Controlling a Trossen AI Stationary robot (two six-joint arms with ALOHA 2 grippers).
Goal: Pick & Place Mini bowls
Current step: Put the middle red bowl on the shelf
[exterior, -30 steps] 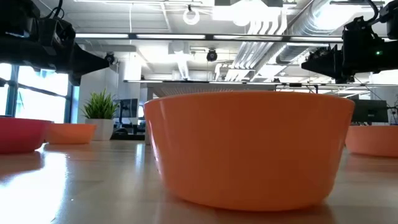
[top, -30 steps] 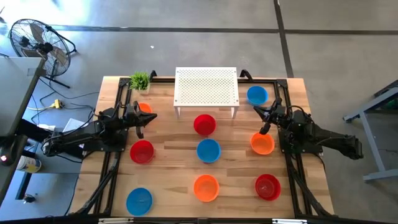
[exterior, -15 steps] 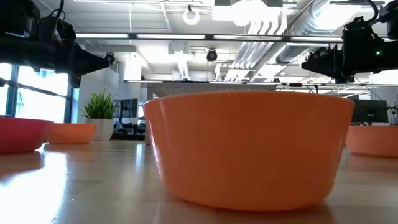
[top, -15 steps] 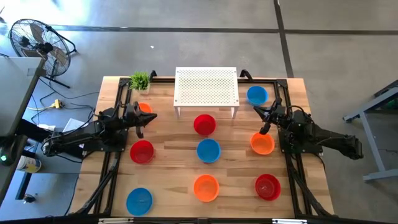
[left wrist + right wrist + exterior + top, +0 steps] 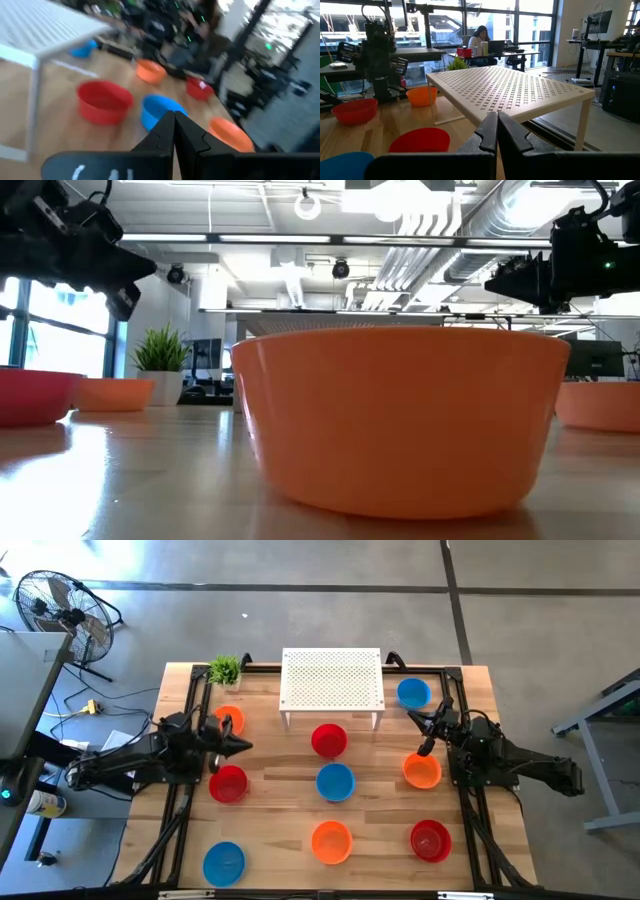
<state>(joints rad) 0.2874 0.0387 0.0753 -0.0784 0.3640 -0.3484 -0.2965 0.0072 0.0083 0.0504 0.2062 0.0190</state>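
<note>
Frankly, I judge nothing placed yet: the bowls lie scattered singly over the table (image 5: pixel 280 775), from the blue one (image 5: pixel 412 692) at far right to the blue one (image 5: pixel 223 862) at near left. My left claw (image 5: pixel 240 746) hovers closed, empty, near a red bowl (image 5: pixel 228 783); my right claw (image 5: pixel 426 749) waits closed beside an orange bowl (image 5: pixel 421 771).

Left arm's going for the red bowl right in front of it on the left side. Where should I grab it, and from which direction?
Take the red bowl by its rim, one finger inside and one outside, coming straight down. It sits upright and open, with bare table around it. The left end effector, fingers shut, is above its far edge, so open first.
</note>
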